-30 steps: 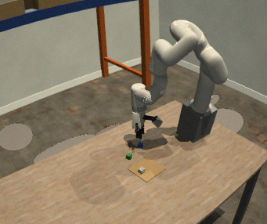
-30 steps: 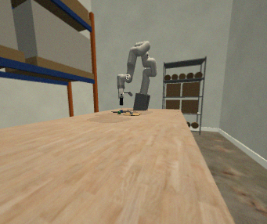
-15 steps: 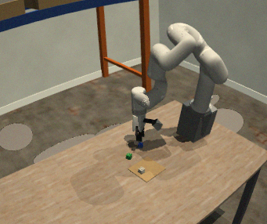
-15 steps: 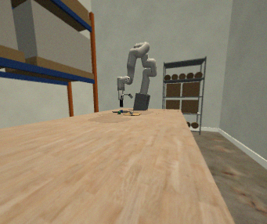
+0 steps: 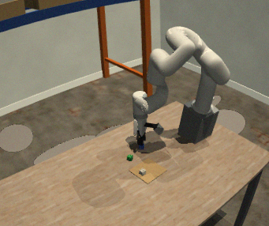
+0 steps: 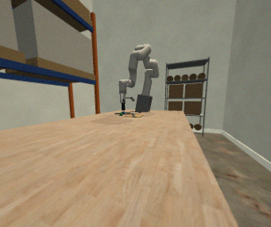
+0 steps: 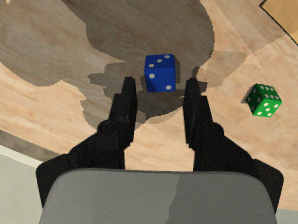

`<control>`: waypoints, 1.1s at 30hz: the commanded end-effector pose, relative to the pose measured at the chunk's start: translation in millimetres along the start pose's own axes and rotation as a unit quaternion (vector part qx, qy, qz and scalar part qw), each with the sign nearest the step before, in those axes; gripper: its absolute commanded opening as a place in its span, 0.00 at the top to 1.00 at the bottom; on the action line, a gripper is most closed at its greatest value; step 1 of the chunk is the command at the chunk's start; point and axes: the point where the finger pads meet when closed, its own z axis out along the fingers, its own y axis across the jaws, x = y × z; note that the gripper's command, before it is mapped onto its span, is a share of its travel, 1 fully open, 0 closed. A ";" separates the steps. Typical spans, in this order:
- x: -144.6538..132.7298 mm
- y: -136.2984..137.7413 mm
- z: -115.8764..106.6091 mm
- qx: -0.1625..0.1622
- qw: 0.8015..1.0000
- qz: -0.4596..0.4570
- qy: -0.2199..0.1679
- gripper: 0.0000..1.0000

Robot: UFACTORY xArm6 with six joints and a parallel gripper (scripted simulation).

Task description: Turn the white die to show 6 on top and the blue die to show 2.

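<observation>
The blue die [image 5: 141, 146] [image 7: 160, 74] lies flat on the table, off the mat. The wrist view shows its two-pip face, which seems to be on top, and a three-pip side. My gripper [image 5: 141, 142] [image 6: 123, 109] [image 7: 160, 91] is partly open just above it, one finger to each side, with gaps between fingers and die. The green die [image 5: 130, 157] [image 7: 265, 100] lies on the table; its five-pip face seems to be up. The white die [image 5: 142, 171] lies on the tan mat [image 5: 158, 171] [image 7: 287, 19]; its pips are too small to read.
The green die stands near the right finger's side in the wrist view. The wooden table [image 5: 55, 197] [image 6: 115, 171] has its back edge behind the blue die. The arm's dark base [image 5: 197, 122] stands at the right, and tall shelving [image 5: 146, 47] stands beyond the table.
</observation>
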 end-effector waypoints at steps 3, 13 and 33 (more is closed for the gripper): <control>-0.7 0.5 4.2 -0.001 1.000 0.000 -0.001 0.58; -0.7 0.4 6.9 -0.001 1.000 0.000 -0.001 0.58; -0.7 0.4 6.9 -0.001 1.000 0.000 -0.001 0.58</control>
